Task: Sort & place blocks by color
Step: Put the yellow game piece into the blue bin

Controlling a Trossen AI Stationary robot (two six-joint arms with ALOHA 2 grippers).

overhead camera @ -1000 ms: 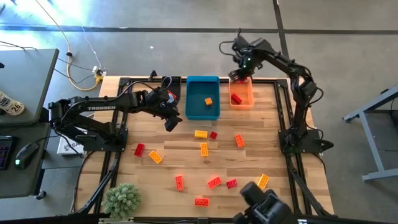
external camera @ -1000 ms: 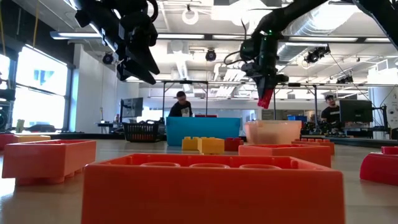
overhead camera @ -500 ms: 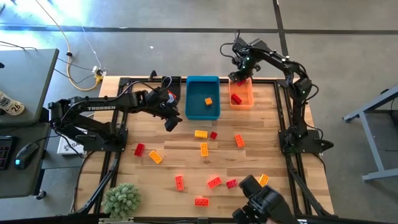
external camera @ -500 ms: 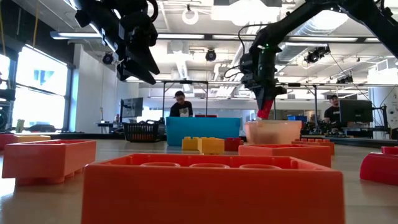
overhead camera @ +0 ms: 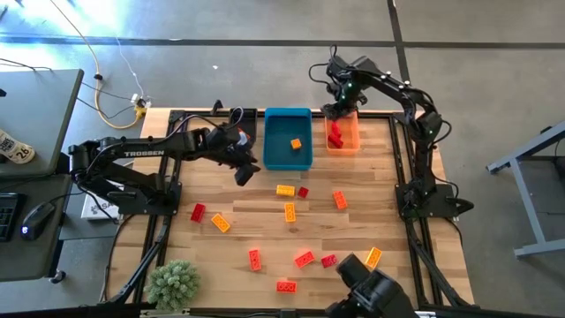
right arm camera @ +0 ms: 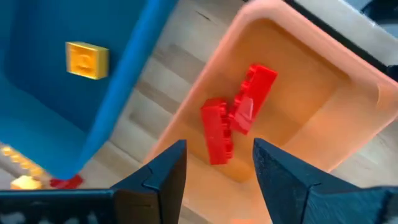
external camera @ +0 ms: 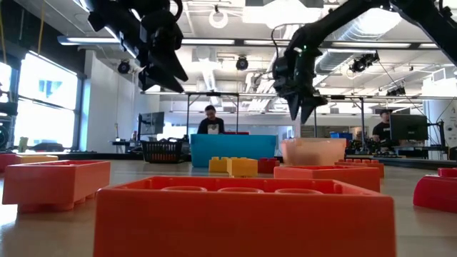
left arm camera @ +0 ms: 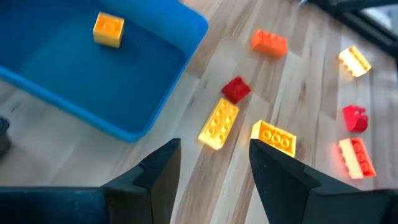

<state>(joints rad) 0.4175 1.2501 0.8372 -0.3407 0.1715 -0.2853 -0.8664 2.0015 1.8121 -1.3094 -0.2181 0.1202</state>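
Note:
My right gripper (overhead camera: pixel 337 104) (right arm camera: pixel 217 186) hovers open over the orange bin (overhead camera: pixel 351 143) at the table's far edge. Two red blocks (right arm camera: pixel 216 132) (right arm camera: pixel 254 99) lie in that bin, the second leaning on the first. My left gripper (overhead camera: pixel 243 170) (left arm camera: pixel 211 168) hangs open above the table, just left of the blue bin (overhead camera: pixel 275 152), which holds one yellow-orange block (overhead camera: pixel 296 143). Several red, orange and yellow-orange blocks lie loose on the table, among them a yellow-orange one (left arm camera: pixel 217 122) and a small red one (left arm camera: pixel 236 89) in front of my left gripper.
Loose blocks spread from the table's middle (overhead camera: pixel 290 212) to its near edge (overhead camera: pixel 285 286), with two at the left (overhead camera: pixel 198 212) (overhead camera: pixel 221 223). A green plant (overhead camera: pixel 172 283) sits at the near left corner. A camera mount (overhead camera: pixel 371 291) stands at the near edge. People show in the room behind.
My right gripper carried a red block down into the orange bin, opened and let it go. That block now lies in the bin against the red block that was there before.

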